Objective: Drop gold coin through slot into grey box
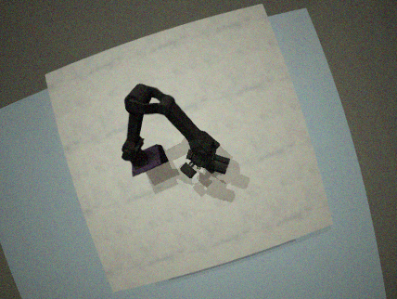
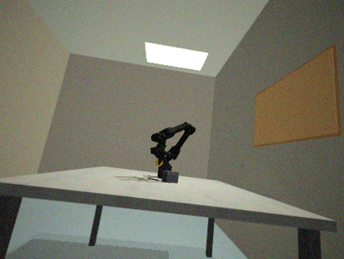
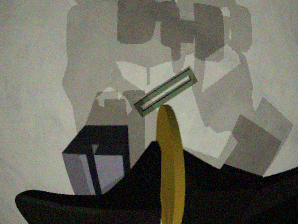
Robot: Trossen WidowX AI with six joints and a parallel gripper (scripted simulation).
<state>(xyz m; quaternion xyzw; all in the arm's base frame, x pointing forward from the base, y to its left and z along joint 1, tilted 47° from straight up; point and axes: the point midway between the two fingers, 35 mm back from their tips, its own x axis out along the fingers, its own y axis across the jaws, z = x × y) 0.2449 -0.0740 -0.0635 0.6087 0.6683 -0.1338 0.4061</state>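
My gripper point(image 3: 160, 147) point(image 1: 205, 163) point(image 2: 159, 160) is shut on the gold coin point(image 3: 169, 163) point(image 2: 157, 162) and holds it edge-on, upright, above the table. In the wrist view the dark-green holder point(image 3: 162, 87) lies empty on the table just beyond the coin's top, turned at a slant. The closed grey box point(image 3: 100, 159) point(image 1: 153, 155) point(image 2: 170, 177) stands to the lower left of the coin in the wrist view, beside the arm's base. Its slot shows as a dark line in the wrist view. The coin is off to the side of the box, not over it.
The white table point(image 1: 232, 70) point(image 2: 120, 189) carries only the arm, the box and the holder. Several grey shadows of the arm fall on the table around the holder. An orange board point(image 2: 297, 106) hangs on the right wall.
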